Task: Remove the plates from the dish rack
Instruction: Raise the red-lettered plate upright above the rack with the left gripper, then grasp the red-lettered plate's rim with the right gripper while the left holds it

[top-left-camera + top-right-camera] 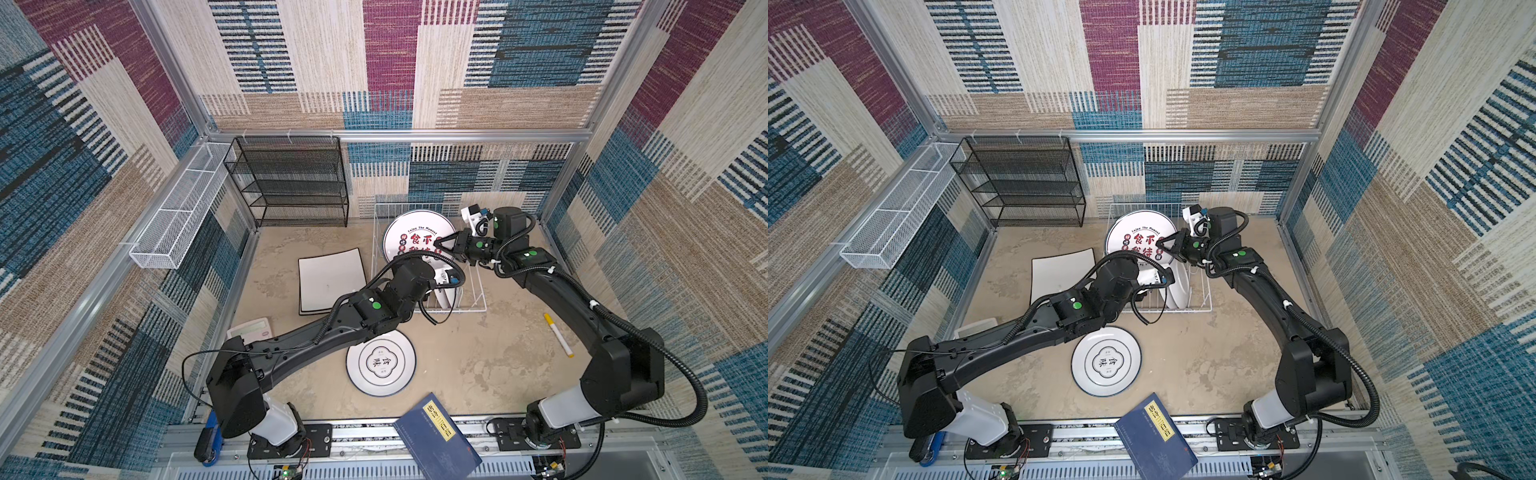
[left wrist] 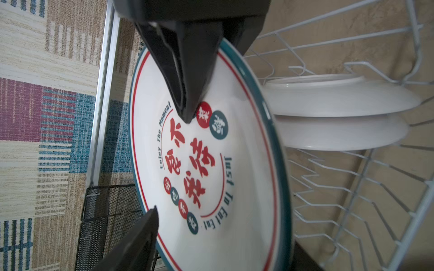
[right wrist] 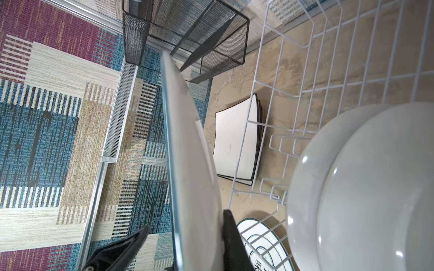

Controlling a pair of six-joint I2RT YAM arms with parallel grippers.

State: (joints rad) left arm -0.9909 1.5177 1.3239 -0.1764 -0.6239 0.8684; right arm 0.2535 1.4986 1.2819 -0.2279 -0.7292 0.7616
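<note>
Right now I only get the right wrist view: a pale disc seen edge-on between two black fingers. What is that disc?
Observer: It is a round plate with red lettering printed on its face, at the far end of the dish rack. The right gripper is shut on its rim.
Operator: Is the other arm gripping it too?
Observer: No. The left wrist view shows the left gripper with its jaws open around the plate, not pinching it.
Operator: How many more are in the rack?
Observer: Two. The left wrist view shows a plain white plate with a second white plate right beside it.
</note>
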